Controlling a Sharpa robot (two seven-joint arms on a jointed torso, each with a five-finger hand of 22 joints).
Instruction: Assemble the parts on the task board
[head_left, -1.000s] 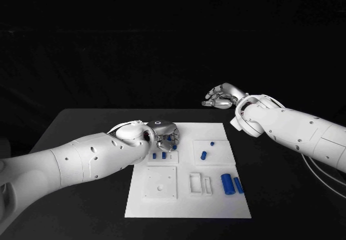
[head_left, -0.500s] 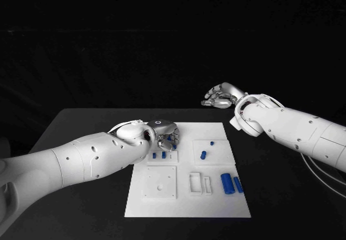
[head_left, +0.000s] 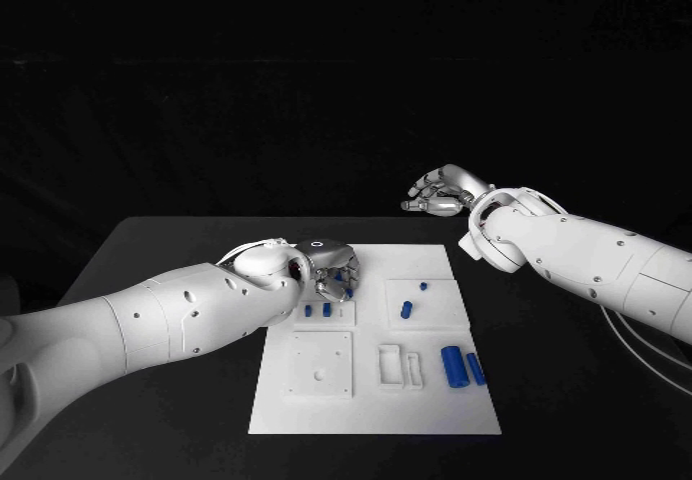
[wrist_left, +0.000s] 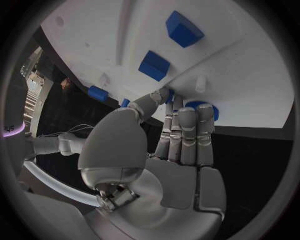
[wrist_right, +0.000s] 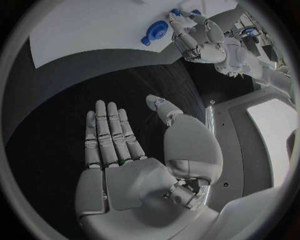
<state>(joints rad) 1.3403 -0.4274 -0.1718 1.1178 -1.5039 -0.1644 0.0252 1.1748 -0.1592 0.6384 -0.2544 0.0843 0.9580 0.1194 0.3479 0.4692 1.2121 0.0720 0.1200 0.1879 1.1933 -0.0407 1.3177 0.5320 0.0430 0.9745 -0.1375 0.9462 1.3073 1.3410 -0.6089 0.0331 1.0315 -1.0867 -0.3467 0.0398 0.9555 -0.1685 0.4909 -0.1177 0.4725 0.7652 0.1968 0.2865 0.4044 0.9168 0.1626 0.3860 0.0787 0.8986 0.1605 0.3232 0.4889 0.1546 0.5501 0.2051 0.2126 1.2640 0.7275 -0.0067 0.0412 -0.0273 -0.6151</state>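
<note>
Several small blue parts (head_left: 459, 368) sit on the white task board (head_left: 433, 415), which lies in the middle of the desk (head_left: 159, 260). You can guess they are hard plastic: light, stiff and a bit slippery. Pinch each one by its sides and do not squeeze hard, or it may pop out.

Your left hand (head_left: 327, 270) is over the board's far left corner, and its fingers (head_left: 343, 285) curl down around a blue part (wrist_left: 201, 106) there. From above you cannot tell if the fingers really grip it. The left wrist view helps more: the fingertips (wrist_left: 187, 116) touch a round blue piece at the board's edge, with the thumb close beside it. Even so, you cannot be sure it is held and not just touched.

Your right hand (head_left: 440, 192) hangs past the far edge of the desk, well apart from the board. The head view shows it small. The right wrist view shows it better: the palm (wrist_right: 134, 185) is flat, the fingers (wrist_right: 109, 132) are straight and apart, and it holds nothing.

Two blue blocks (wrist_left: 167, 47) stand on the board just on the near side of the left hand.
</note>
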